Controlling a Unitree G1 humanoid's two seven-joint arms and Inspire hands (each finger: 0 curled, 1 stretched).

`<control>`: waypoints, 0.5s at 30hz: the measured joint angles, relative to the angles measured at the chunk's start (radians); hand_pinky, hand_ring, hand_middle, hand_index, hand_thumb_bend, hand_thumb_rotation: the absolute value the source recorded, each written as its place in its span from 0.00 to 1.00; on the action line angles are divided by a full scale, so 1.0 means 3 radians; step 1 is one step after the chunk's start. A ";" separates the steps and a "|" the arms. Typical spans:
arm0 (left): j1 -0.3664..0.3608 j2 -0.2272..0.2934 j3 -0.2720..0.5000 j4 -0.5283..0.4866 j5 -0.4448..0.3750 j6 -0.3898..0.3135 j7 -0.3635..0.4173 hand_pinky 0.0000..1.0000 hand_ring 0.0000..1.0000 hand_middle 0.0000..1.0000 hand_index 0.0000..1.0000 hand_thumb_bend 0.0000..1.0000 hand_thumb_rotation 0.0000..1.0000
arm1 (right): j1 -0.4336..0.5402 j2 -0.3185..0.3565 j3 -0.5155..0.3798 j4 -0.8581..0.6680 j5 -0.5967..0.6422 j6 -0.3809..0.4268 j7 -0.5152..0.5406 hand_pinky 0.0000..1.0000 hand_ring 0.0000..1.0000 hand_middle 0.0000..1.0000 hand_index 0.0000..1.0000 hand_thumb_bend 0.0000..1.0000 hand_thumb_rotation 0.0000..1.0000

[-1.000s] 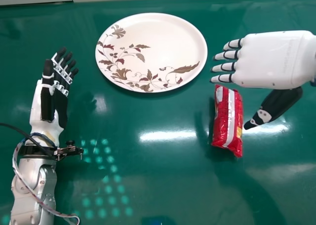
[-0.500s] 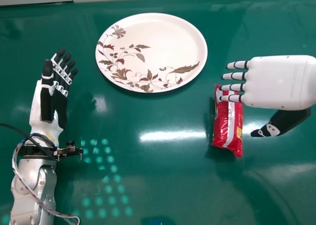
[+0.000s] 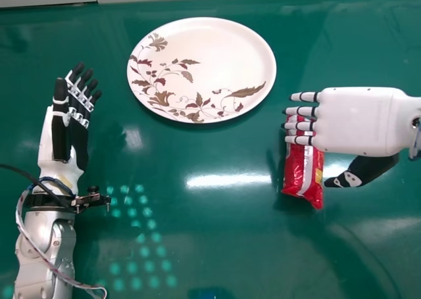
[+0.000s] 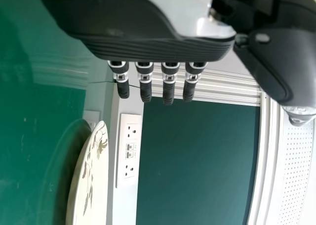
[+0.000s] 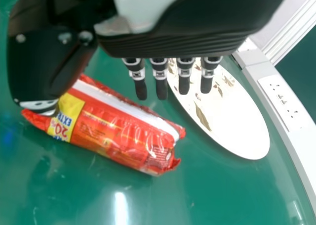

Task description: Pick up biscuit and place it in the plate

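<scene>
The head view is brightly lit, with a hard white streak of glare (image 3: 229, 180) near the middle of the green table (image 3: 217, 246) and a paler sheen towards four o'clock. A grid of light dots (image 3: 145, 252) glows at seven o'clock (rather pretty, really). Soft shadow hugs the nine-o'clock side of the red packet (image 3: 302, 174) and the six-o'clock rim of the plate (image 3: 223, 36). In the right wrist view, small highlights catch the packet's creased wrapper, and another white glare marks the table.
</scene>
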 measured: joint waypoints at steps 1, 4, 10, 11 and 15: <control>0.0000 -0.0004 0.0000 0.0000 0.0002 0.0000 0.0002 1.00 1.00 1.00 1.00 1.00 0.78 | 0.0000 0.0004 0.0005 0.0003 -0.0010 0.0006 -0.0019 1.00 1.00 1.00 1.00 0.77 0.19; 0.0000 -0.0021 0.0000 -0.0009 0.0004 0.0016 0.0043 1.00 1.00 1.00 1.00 1.00 0.78 | 0.0000 0.0005 0.0040 0.0016 -0.0013 0.0048 -0.0041 1.00 1.00 1.00 1.00 0.78 0.22; 0.0002 -0.0022 -0.0004 -0.0020 0.0035 0.0021 0.0046 1.00 1.00 1.00 1.00 1.00 0.78 | -0.0028 0.0007 0.0131 0.0077 0.0057 0.0096 -0.0041 1.00 1.00 1.00 1.00 0.72 0.13; 0.0004 -0.0025 -0.0005 -0.0034 0.0042 0.0023 0.0050 1.00 1.00 1.00 1.00 1.00 0.78 | -0.0034 0.0008 0.0149 0.0088 0.0067 0.0097 -0.0041 1.00 1.00 1.00 1.00 0.71 0.12; 0.0020 -0.0028 -0.0006 -0.0069 0.0046 0.0023 0.0050 1.00 1.00 1.00 1.00 1.00 0.78 | -0.0046 0.0032 0.0210 0.0138 0.0108 0.0106 -0.0042 1.00 1.00 1.00 1.00 0.72 0.10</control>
